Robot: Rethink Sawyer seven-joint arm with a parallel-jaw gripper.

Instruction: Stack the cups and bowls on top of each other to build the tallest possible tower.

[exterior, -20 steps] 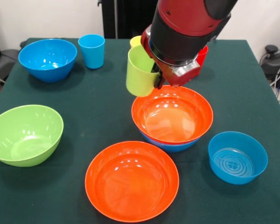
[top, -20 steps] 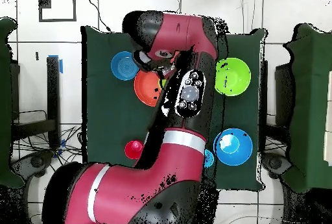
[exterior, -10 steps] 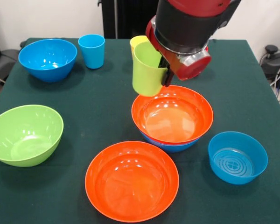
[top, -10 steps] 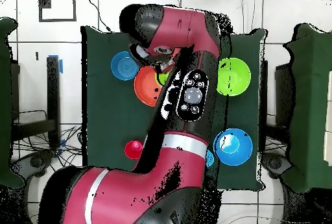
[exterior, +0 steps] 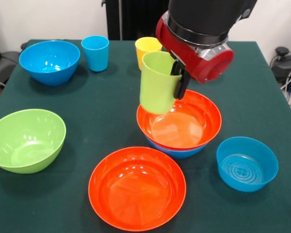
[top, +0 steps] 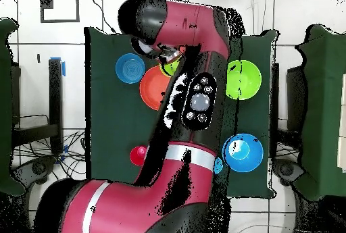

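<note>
My gripper (exterior: 176, 80) is shut on the rim of the lime green cup (exterior: 157, 90) and holds it upright in the air, over the far left rim of the orange bowl (exterior: 180, 121). That bowl sits nested in a blue bowl (exterior: 177, 152); this stack is the tower. In the overhead view the green cup (top: 170, 68) shows beside the arm, at the edge of the orange bowl (top: 153, 88). A second orange bowl (exterior: 137, 187) lies at the front. The green bowl (exterior: 26, 140) is at the left. The blue cup (exterior: 95, 52) and yellow cup (exterior: 148, 47) stand at the back.
A deep blue bowl (exterior: 49, 60) is at the back left and a smaller blue bowl (exterior: 246, 162) at the front right. The red cup (top: 138, 154) shows only in the overhead view, near the robot's base. The arm (top: 196, 102) covers the middle of the table there.
My gripper has carried the green cup forward and to the right, from beside the stacked orange bowl's far edge to over its rim. The yellow cup behind has come into view.
</note>
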